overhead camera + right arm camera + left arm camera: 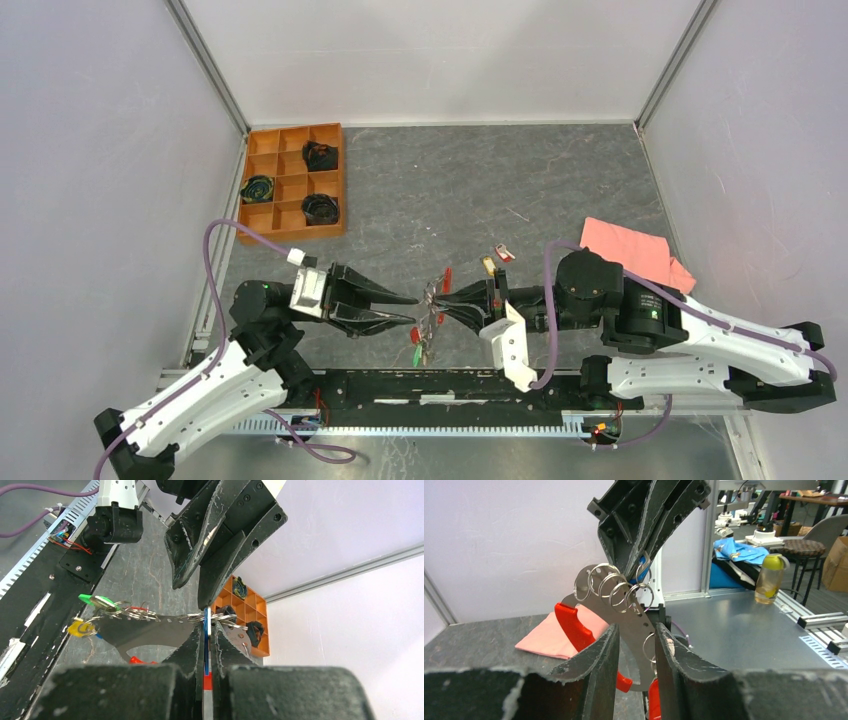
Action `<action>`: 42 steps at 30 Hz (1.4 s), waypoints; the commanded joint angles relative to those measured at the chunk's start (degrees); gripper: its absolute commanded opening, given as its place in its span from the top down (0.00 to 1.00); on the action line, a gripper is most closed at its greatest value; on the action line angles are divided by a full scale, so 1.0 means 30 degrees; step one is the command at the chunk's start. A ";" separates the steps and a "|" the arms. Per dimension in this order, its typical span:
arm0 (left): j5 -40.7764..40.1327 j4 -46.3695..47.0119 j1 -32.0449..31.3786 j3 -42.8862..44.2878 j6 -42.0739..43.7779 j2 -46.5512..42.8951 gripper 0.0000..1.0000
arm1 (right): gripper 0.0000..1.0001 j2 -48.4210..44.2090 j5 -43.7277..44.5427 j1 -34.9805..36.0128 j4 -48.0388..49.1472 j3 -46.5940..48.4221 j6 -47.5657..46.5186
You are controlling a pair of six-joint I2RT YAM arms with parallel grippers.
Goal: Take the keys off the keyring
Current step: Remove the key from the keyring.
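Left gripper (636, 632) fills the left wrist view's bottom, jaws apart just short of the keyring (631, 615); not pinching it. Right wrist view reveals right gripper (206, 627) clamped on a blue key (205, 655). Overhead alone shows two loose keys (504, 254) on the worktop (500, 170), centre-right.

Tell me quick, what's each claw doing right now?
Left claw: jaws apart just short of the keyring; not gripping it.
Right claw: closed on the blue key.
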 commanded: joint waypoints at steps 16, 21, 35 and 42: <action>-0.4099 -0.1645 -0.0321 0.0758 -0.1064 0.0652 0.43 | 1.00 0.1662 0.6690 0.0357 0.1860 0.1583 0.3033; -0.7274 -0.3631 -0.0351 0.0940 -0.0209 0.0948 0.41 | 1.00 0.2116 0.9866 0.0441 0.2600 0.1694 0.4665; -0.8421 -0.0456 -0.0511 -0.1104 0.0220 0.1566 0.42 | 1.00 0.1640 1.1531 0.0496 0.4327 0.0635 0.6427; -0.8732 0.1483 -0.1021 -0.1981 0.0039 0.2016 0.45 | 1.00 0.1415 1.1814 0.0484 0.5491 -0.0106 0.7141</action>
